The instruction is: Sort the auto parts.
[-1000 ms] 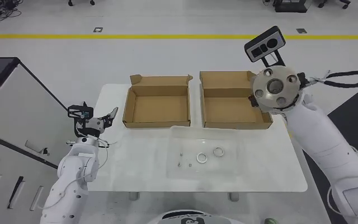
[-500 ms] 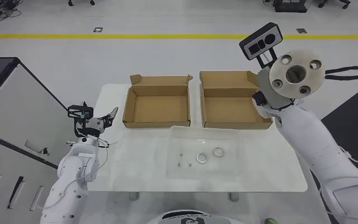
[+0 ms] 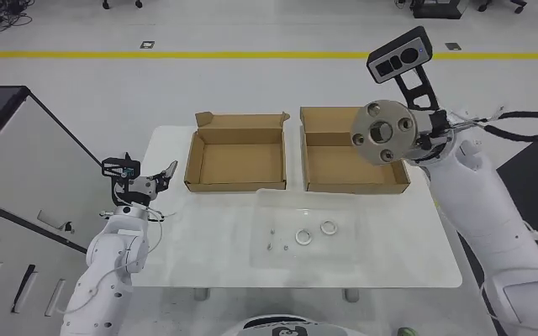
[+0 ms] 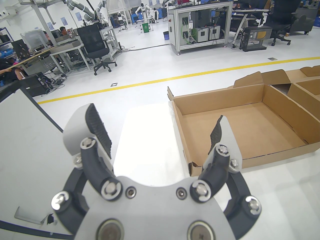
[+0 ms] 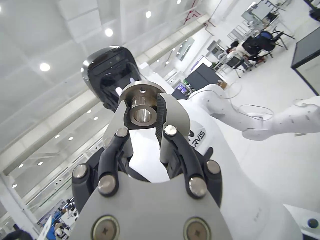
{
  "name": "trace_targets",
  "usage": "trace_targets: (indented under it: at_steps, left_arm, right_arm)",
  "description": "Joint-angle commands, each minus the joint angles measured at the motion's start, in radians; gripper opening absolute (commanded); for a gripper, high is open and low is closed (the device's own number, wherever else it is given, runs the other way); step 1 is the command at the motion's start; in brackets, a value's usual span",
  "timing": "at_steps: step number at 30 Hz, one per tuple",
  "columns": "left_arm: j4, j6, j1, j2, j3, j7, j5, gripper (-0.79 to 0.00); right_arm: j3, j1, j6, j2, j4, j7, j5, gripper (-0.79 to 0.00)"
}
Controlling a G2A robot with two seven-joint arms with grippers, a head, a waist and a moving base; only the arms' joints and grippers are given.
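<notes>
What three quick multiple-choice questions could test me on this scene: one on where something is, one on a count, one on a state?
1. Where is the round metal flange?
A) lying on the floor
B) inside a box
C) held up in the right tool

2. How many cardboard boxes stand on the table?
A) one
B) two
C) four

3. How is the left tool?
A) open and empty
B) shut on a wrench
C) shut on a cloth

Answers:
1 C, the right wrist view shows that tool clamped on the flange's hub.
2 B, two open boxes sit side by side in the top view.
3 A, it gapes wide with nothing in it.
</notes>
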Motion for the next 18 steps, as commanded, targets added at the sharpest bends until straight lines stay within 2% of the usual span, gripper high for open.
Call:
trace_targets:
  at_steps: [1,5,10,15,18]
  left_arm:
    - [0.0,0.0,0.0,0.0,0.0,0.0,0.0,0.0]
    - [0.0,0.0,0.0,0.0,0.0,0.0,0.0,0.0]
    - [0.0,0.0,0.0,0.0,0.0,0.0,0.0,0.0]
    - [0.0,0.0,0.0,0.0,0.0,0.0,0.0,0.0]
    - [0.0,0.0,0.0,0.0,0.0,0.0,0.0,0.0]
  right_arm:
    - [-0.001,-0.013,0.01,-0.006,-0.004,0.015,0.068,-0.785]
    - [0.0,-0.046,0.027,-0.02,-0.017,0.028,0.178,-0.785]
    - [0.019,-0.072,0.04,-0.033,-0.025,0.029,0.22,-0.785]
    - [0.058,-0.084,0.042,-0.036,-0.023,0.003,0.139,-0.785]
    - [0.098,-0.083,0.043,-0.031,-0.022,-0.015,0.004,-0.785]
